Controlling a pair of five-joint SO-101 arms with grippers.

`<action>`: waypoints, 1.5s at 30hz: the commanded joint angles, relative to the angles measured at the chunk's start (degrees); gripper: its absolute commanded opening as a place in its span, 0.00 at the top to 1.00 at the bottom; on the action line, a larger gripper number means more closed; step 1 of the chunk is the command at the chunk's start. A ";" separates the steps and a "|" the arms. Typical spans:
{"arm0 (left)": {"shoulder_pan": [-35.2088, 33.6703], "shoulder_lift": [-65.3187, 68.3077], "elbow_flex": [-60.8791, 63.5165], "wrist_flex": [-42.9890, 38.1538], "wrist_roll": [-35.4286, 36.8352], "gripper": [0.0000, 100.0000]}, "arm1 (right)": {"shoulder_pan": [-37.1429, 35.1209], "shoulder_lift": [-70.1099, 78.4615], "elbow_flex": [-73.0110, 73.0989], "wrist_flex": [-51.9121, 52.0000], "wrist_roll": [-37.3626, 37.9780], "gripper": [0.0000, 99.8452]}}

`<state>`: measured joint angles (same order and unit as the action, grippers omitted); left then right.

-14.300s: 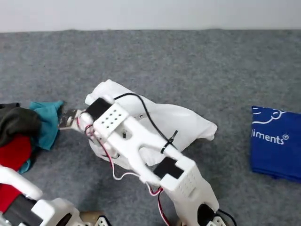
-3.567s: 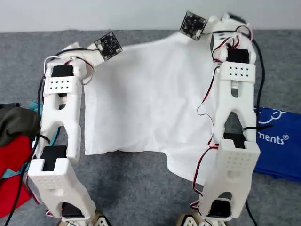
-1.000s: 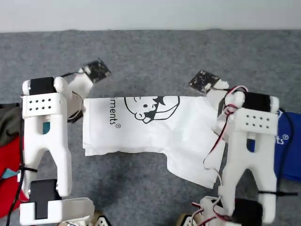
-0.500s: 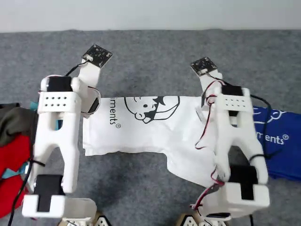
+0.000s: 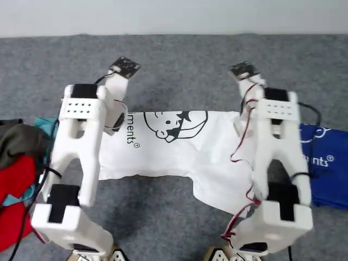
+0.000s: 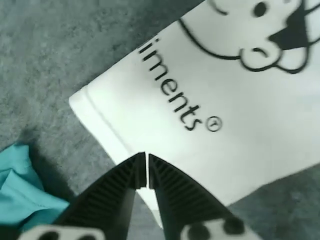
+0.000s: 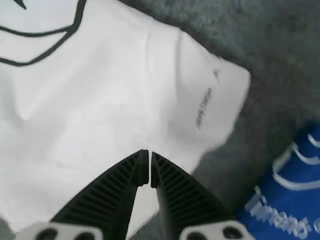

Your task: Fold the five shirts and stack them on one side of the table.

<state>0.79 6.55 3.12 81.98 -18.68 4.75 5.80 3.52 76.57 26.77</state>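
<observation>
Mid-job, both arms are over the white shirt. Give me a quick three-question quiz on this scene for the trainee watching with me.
1. True or false: the white shirt lies on the table with its print facing up.
2. The folded blue shirt lies: A) at the table's far edge, B) beside the white shirt, on the robot's right, C) on top of the white shirt.
3. Fill in: the right end effector hangs over the white shirt with its jaws ____.
Key: 1 true; 2 B; 3 shut.
</observation>
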 commanded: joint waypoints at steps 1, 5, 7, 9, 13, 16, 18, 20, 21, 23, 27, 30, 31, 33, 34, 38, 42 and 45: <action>6.95 -5.71 -2.51 3.08 -0.62 0.98 | 4.62 -6.90 -5.45 8.13 0.00 0.98; 17.76 -6.15 -2.33 6.15 -2.02 0.98 | 11.82 -12.88 -5.98 14.20 0.53 0.98; 22.68 -5.63 -2.33 6.33 -2.02 0.98 | 15.78 -16.13 -5.80 16.75 2.90 0.98; 27.08 -4.57 -2.42 6.24 -2.02 0.98 | 19.91 -18.86 -5.80 18.95 5.89 0.98; 36.04 -0.62 -2.51 6.24 -2.02 0.98 | 28.88 -22.55 -5.71 21.41 10.81 0.98; 41.49 3.08 -2.68 5.89 -1.76 0.91 | 35.74 -23.16 -5.63 21.93 14.42 0.98; 44.22 5.27 -2.95 5.80 -1.67 0.84 | 40.04 -23.16 -5.63 21.93 16.70 0.98; 46.24 7.30 -4.70 6.15 -1.23 0.80 | 43.65 -23.16 -5.63 21.93 19.08 0.98; 47.03 8.26 -5.93 6.24 -0.62 0.79 | 45.14 -23.16 -5.63 21.93 20.04 0.98; 48.35 10.02 -8.48 6.24 -0.26 0.78 | 47.78 -23.16 -5.63 21.93 21.27 0.98; 51.87 14.51 -13.67 6.24 -0.26 0.76 | 51.21 -23.16 -5.63 22.20 22.33 0.98; 54.07 18.90 -17.36 6.33 -0.26 0.75 | 51.82 -23.16 -5.63 23.60 23.21 0.98; 54.59 20.48 -18.59 6.33 -0.26 0.75 | 51.82 -23.16 -5.63 24.04 23.12 0.98; 55.21 23.47 -21.14 6.33 -0.26 0.75 | 51.82 -23.34 -5.63 24.31 22.95 0.98; 55.38 24.79 -22.37 6.42 -0.26 0.75 | 51.82 -23.43 -5.63 24.31 22.86 0.98; 55.38 29.98 -28.09 8.18 -0.35 0.76 | 51.82 -23.69 -5.63 24.31 22.86 0.98; 55.21 35.69 -32.92 9.93 -0.35 0.76 | 51.91 -23.69 -5.63 24.40 22.86 0.98; 55.21 39.12 -35.12 9.93 -0.35 0.77 | 51.91 -23.69 -5.63 24.40 22.86 0.98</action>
<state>55.82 44.97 -28.53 91.03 -19.12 56.09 -15.21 0.35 99.87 49.36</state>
